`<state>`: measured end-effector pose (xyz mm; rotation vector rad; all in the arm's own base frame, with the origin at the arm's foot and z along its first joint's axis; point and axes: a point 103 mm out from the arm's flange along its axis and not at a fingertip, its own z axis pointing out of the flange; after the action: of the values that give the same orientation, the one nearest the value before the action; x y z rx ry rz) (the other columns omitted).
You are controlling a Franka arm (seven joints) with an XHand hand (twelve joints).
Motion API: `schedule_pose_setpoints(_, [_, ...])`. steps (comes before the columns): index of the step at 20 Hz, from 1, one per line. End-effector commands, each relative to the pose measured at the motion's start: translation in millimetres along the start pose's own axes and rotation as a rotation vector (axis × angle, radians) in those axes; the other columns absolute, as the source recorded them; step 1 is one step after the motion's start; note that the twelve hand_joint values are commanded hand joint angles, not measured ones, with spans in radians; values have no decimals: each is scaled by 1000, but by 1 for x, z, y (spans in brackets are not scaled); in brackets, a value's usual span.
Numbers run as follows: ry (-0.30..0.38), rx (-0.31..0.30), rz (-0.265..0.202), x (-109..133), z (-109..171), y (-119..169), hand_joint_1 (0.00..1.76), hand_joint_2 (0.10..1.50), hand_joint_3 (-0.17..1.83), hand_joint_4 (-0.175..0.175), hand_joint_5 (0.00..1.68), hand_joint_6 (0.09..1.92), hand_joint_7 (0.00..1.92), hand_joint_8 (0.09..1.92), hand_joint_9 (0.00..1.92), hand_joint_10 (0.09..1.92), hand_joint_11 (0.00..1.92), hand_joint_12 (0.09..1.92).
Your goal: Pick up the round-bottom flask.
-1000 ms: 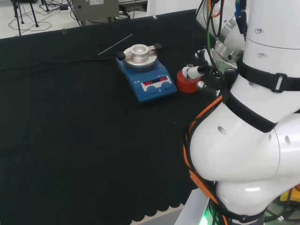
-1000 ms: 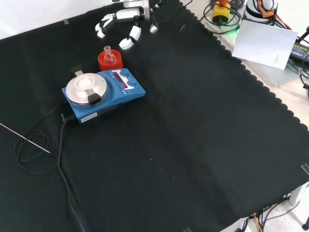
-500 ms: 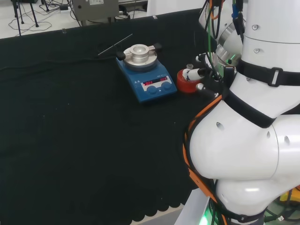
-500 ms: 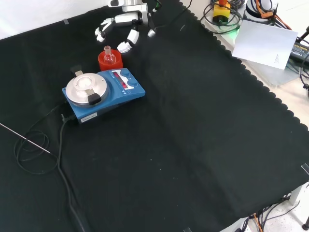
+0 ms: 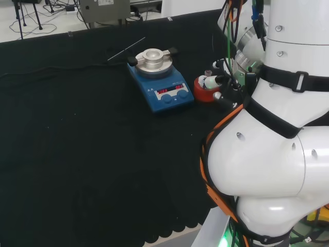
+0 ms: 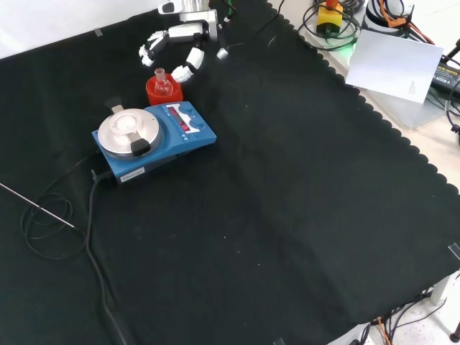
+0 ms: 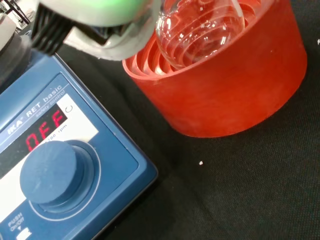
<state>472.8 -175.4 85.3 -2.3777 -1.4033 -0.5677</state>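
Observation:
The round-bottom flask (image 6: 162,77) is clear glass with a short neck. It sits upright in a red ribbed stand (image 6: 164,93) just beyond the blue hotplate in the front view. The black and white hand (image 6: 184,37) hovers close behind the flask, open, its fingers spread to either side of the neck; one fingertip (image 6: 181,72) is very near the stand's rim. In the head view the hand (image 5: 220,82) comes in from the right of the red stand (image 5: 202,91). The wrist view has the flask's bulb (image 7: 200,25) nested in the red stand (image 7: 230,85).
A blue hotplate stirrer (image 6: 151,133) with a round metal top stands right beside the stand; its knob and display (image 7: 50,165) lie close in the wrist view. A black cable (image 6: 79,230) and a thin rod (image 6: 36,205) trail over the cloth.
The hand has come nearer to the flask, lower and slightly left in the front view, with its fingers now flanking the neck. Flask and stand have not moved.

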Motion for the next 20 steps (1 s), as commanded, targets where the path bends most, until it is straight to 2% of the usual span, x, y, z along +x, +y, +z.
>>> schedule_pose_setpoints(1, [5,-10,-9,-4,3,5,919,565,623,-66,630,200,198,643,406,726,0,1380])
schedule_pose_setpoints(5, [-2,-20,-16,-4,2,9,943,577,626,-67,576,496,215,643,431,712,16,1394])
schedule_pose_setpoints(7, [-7,-24,-17,-4,3,11,952,580,632,-67,572,568,222,648,439,714,24,1396])
schedule_pose_setpoints(20, [-19,-35,-25,-3,7,19,986,588,662,-70,616,681,257,660,469,717,64,1397])
